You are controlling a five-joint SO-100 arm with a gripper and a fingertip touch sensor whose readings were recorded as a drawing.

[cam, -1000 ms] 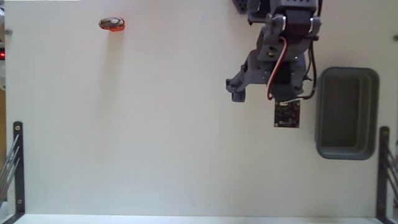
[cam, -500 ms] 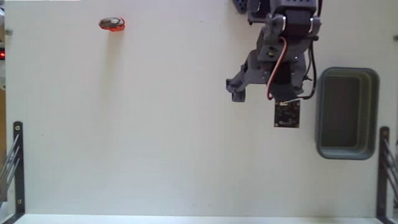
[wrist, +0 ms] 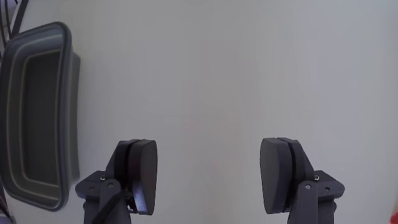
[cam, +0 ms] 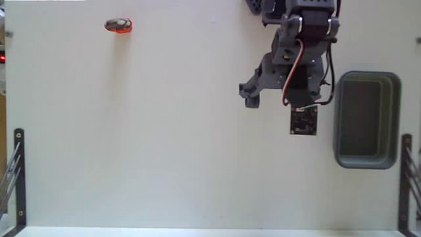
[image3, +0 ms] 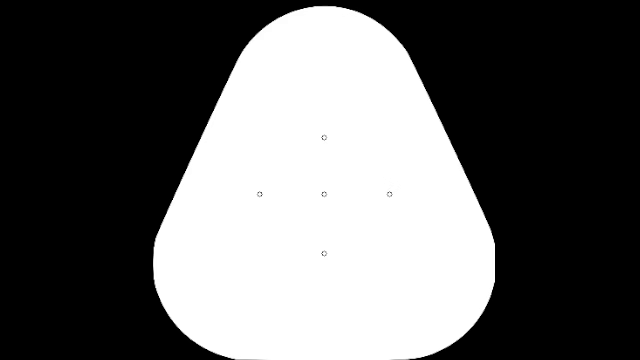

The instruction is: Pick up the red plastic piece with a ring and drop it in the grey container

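The red plastic piece with a ring (cam: 118, 25) lies on the white table at the far top left of the fixed view. Over at the right side sits the grey container (cam: 339, 118), with nothing inside it. My gripper (cam: 279, 91) hangs above the table just left of the container, far from the red piece. In the wrist view the gripper (wrist: 211, 177) is open, its two dark pads (wrist: 144, 174) wide apart with only bare table between them. The container's wall (wrist: 69, 112) shows at the left edge of that view.
Black metal brackets stand at the table's lower left (cam: 18, 174) and lower right (cam: 405, 178) in the fixed view. The arm's base (cam: 296, 10) is at the top edge. White table surface stretches between the arm and the red piece.
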